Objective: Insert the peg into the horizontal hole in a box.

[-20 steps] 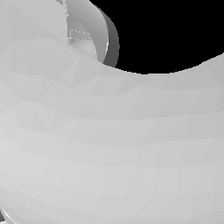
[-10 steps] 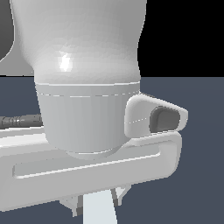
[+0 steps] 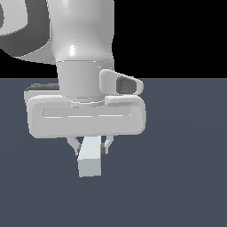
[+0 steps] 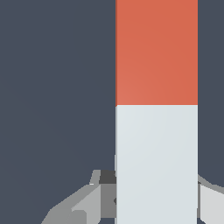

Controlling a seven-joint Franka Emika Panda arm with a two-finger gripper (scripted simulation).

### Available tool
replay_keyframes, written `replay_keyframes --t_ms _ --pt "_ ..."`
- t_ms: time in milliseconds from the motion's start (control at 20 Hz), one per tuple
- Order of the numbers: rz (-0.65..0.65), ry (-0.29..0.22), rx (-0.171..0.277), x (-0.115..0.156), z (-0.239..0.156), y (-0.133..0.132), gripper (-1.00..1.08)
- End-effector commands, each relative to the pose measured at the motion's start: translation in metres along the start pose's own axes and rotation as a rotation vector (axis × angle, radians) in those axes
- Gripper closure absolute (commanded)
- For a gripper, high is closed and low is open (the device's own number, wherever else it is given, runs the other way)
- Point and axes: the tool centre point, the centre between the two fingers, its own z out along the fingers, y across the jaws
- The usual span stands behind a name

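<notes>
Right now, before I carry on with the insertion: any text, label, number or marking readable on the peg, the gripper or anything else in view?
None: no text, label, number or sign shows in either view.
The peg: plain orange-red and white halves, no markings.
The gripper and its pale housing: blank.
The dark floor: blank.
The box and its hole are not in view, so nothing can be said of them.

My tool (image 3: 91,144) hides most of the peg (image 3: 90,159) in the exterior view; only its pale end pokes out below. In the wrist view the peg (image 4: 156,109) runs off both edges, and my fingers (image 4: 76,205) are cut off too.
</notes>
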Motion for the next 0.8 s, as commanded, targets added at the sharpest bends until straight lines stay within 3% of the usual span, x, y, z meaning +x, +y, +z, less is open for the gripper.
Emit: replay_keyframes --t_ms 0,750 --pt "0.032 -0.001 -0.003 0.022 -0.007 -0.002 1.08" --pt "0.194 -0.001 -0.003 0.14 -0.036 0.003 1.08"
